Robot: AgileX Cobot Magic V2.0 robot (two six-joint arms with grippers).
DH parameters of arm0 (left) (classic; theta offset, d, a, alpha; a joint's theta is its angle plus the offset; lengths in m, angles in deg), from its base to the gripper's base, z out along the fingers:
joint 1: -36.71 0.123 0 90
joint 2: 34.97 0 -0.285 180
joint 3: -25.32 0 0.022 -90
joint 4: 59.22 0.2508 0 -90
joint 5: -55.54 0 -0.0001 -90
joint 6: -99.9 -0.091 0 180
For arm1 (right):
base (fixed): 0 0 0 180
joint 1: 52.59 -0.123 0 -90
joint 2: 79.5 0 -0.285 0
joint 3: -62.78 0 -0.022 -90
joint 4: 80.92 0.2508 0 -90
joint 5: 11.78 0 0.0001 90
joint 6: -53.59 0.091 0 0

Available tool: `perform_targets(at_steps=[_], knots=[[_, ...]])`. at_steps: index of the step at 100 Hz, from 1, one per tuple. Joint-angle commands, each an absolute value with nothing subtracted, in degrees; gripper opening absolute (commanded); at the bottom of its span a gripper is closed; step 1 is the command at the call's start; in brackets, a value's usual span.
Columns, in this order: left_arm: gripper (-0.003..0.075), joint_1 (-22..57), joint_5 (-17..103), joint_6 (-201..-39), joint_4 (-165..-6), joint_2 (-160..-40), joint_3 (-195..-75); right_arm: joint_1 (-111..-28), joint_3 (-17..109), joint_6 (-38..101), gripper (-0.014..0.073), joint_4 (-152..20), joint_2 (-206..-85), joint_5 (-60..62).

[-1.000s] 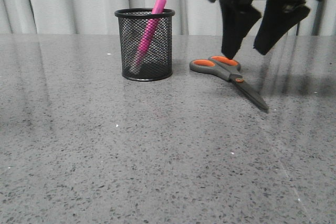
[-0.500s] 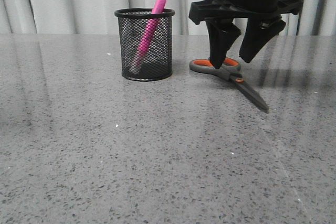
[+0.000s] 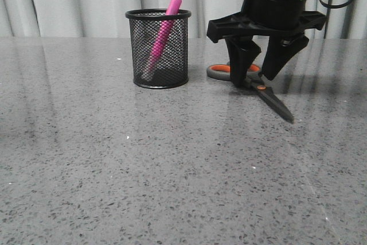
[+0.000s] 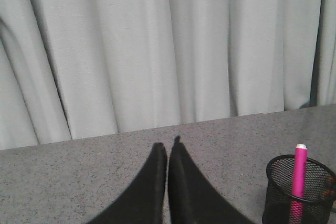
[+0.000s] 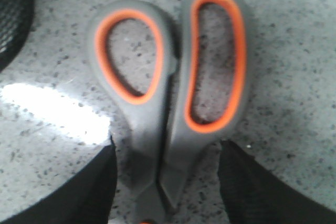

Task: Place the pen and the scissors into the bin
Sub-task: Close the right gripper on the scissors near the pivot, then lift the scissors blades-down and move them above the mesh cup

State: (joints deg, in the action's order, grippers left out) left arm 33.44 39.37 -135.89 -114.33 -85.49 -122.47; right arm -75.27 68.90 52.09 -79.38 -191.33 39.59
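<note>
The magenta pen (image 3: 163, 34) stands tilted inside the black mesh bin (image 3: 159, 48), its whitish cap above the rim; both also show in the left wrist view, the pen (image 4: 297, 179) in the bin (image 4: 296, 190). The scissors (image 3: 274, 99) lie flat on the table to the right of the bin, blades closed. My right gripper (image 3: 254, 80) is open, low over the scissors, one finger on each side of the neck below the handles (image 5: 165, 85). My left gripper (image 4: 168, 150) is shut and empty, away from the bin and out of the front view.
The grey speckled table (image 3: 143, 164) runs wide to the left and front. Pale curtains (image 3: 80, 1) hang behind the table's far edge. A bright light glare lies on the table beside the scissors (image 5: 58, 111).
My right gripper has come down from above onto the scissors and now straddles their neck, fingers still apart. The scissors, pen and bin have not moved.
</note>
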Motion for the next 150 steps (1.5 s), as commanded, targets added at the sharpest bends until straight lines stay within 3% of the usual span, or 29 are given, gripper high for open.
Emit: perform_targets(at_steps=[1, 64, 92, 107, 150], knots=[[-0.0022, 33.39, 41.71, -135.43, -115.85, -85.17, -123.88, -74.55, 70.79, 52.49, 0.0385, -80.21, -188.95, 37.68], [-0.0022, 33.39, 41.71, -135.43, -115.85, -85.17, -123.88, -74.44, 70.79, 52.28, 0.0374, -78.98, -190.52, 37.62], [-0.0022, 33.39, 41.93, -135.43, -115.85, -85.17, -123.88, -74.44, 70.79, 51.89, 0.0165, -78.89, -190.52, 39.44], [-0.0022, 33.39, 42.04, -135.43, -115.85, -85.17, -123.88, -74.44, 70.79, 51.89, -0.0075, -78.89, -190.52, 40.12], [-0.0022, 33.39, 42.06, -135.43, -115.85, -85.17, -123.88, -74.44, 64.11, 54.05, -0.0071, -78.4, -178.6, 27.68]])
